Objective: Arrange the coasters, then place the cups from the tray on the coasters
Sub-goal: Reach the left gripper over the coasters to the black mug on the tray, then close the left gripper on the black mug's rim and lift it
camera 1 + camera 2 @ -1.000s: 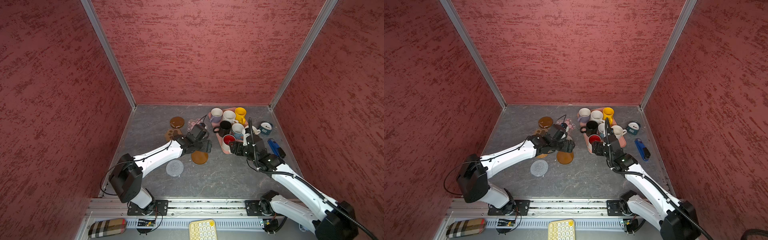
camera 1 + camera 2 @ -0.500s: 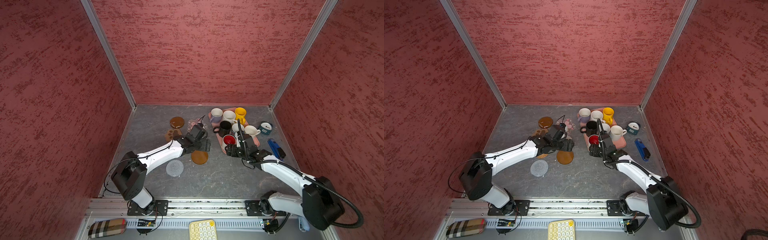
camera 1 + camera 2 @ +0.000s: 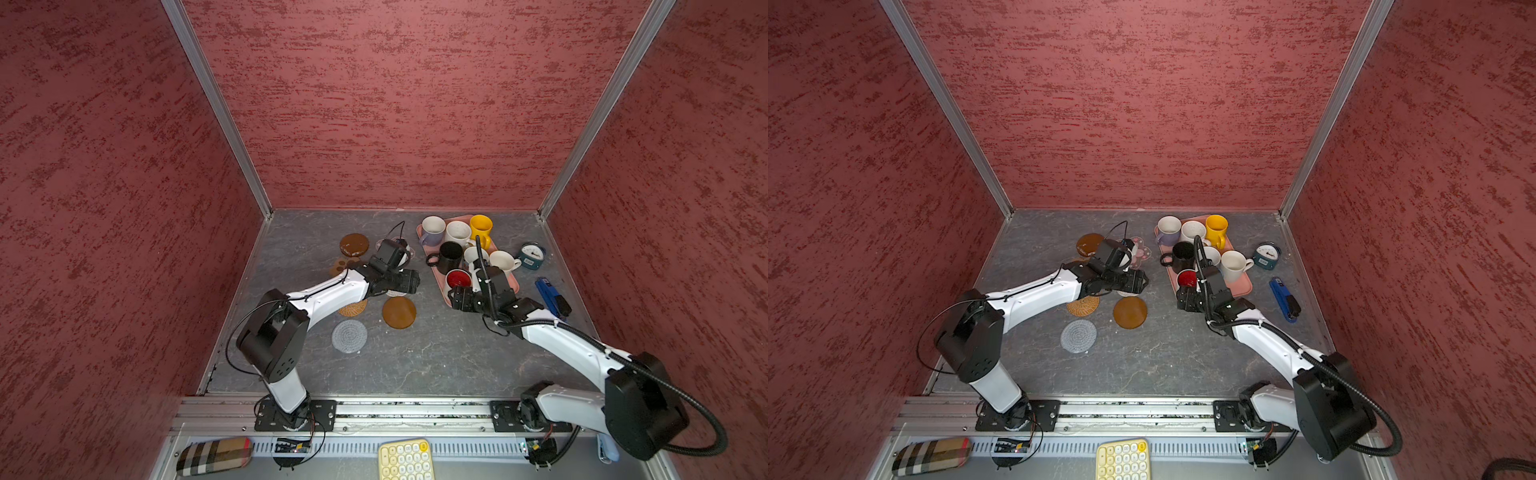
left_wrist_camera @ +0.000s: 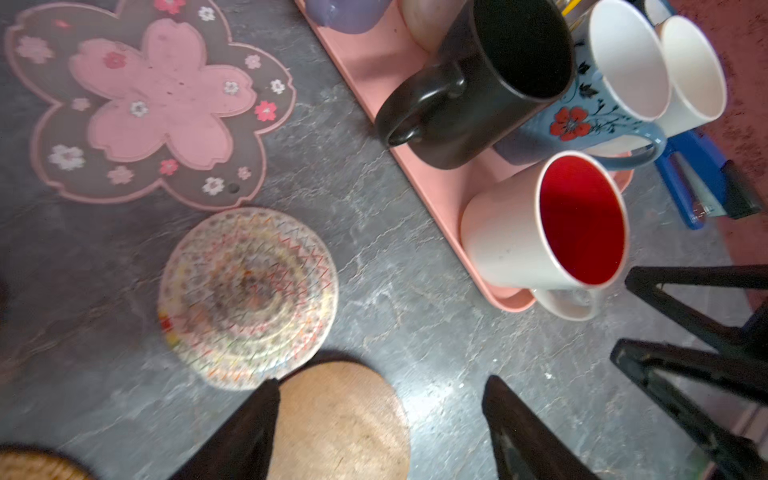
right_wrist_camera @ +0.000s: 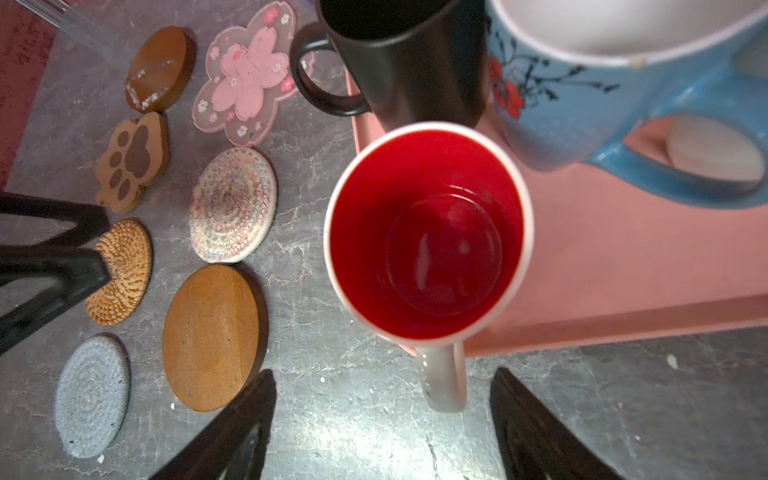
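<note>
Pink plastic takes up the far right part of the bench: the tray (image 5: 602, 257) lies there with one short end toward the back edge, and all seven cups stand on it. The lavender mug (image 3: 432, 230), the speckled white mug (image 3: 458, 232) and the yellow mug (image 3: 481, 226) line its far end. Nearer me are the black mug (image 5: 407, 62), the light blue mug (image 5: 561, 104) and the cream mug (image 3: 503, 262). The red-lined white mug (image 5: 428, 232) stands at the tray's near left corner, its handle (image 5: 442, 378) jutting out over the near rim.

My right claw (image 5: 382, 374) hangs low just off that corner. Its jaws are spread wide, one on each side of the handle, touching neither it nor the mug, and it grips nothing.

The coasters lie flat on the bare bench left of the tray, in two rough lines running from back to front. Beside the tray come the pink flower coaster (image 5: 245, 75), the patterned woven round (image 5: 232, 205) and the plain brown disc (image 5: 212, 336). Further left are the glossy brown disc (image 5: 160, 68), the paw coaster (image 5: 133, 160), the rattan round (image 5: 120, 272) and the grey woven round (image 5: 93, 395).

My left claw (image 4: 380, 388) sits over the plain brown disc with its jaws well apart and empty. Neither fingertip touches the disc.
</note>
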`<state>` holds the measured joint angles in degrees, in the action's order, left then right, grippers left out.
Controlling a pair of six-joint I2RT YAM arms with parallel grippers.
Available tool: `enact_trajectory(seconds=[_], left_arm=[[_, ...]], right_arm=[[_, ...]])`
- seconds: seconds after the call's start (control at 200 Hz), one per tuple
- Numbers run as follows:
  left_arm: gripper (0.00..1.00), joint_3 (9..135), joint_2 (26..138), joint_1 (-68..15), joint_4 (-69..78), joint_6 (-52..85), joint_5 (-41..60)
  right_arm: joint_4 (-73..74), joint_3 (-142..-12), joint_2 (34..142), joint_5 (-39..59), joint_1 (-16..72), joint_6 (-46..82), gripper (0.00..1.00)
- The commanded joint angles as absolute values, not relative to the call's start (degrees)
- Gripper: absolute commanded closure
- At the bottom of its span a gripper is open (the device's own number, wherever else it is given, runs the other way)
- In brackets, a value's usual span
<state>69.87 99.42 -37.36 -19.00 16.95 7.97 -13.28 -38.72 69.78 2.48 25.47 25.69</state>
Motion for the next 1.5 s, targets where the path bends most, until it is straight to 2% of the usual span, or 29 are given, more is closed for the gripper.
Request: enact_trajectory(seconds=[0.0,0.105,0.386,0.957,1.142,1.493], left_arm=[[0.32,74.35,102.82,-35.50,-15.89,12.03,15.32],[0.37,79.07,106.99,-34.39,-15.07,9.73,18.83],[0.39,89.97,116.61,-33.45,-15.42,2.96,24.75],[0.43,105.44,131.24,-30.76,-19.02,-3.25,29.84],[0.47,108.10,133.72,-31.06,-20.46,-4.74,29.92],[0.51,105.69,132.00,-32.45,-19.64,-6.26,30.55]], right_arm=[[-12.37,-40.86,67.13,3.08,24.70,24.43,0.18],[-11.30,-40.49,65.39,4.15,24.36,24.20,0.17],[-7.36,-39.27,59.39,8.15,24.20,23.98,0.17],[-0.99,-39.08,59.94,10.65,23.91,23.96,0.17],[-0.62,-38.85,60.81,10.32,23.26,23.64,0.17],[0.08,-37.75,60.38,11.19,21.98,24.11,0.17]])
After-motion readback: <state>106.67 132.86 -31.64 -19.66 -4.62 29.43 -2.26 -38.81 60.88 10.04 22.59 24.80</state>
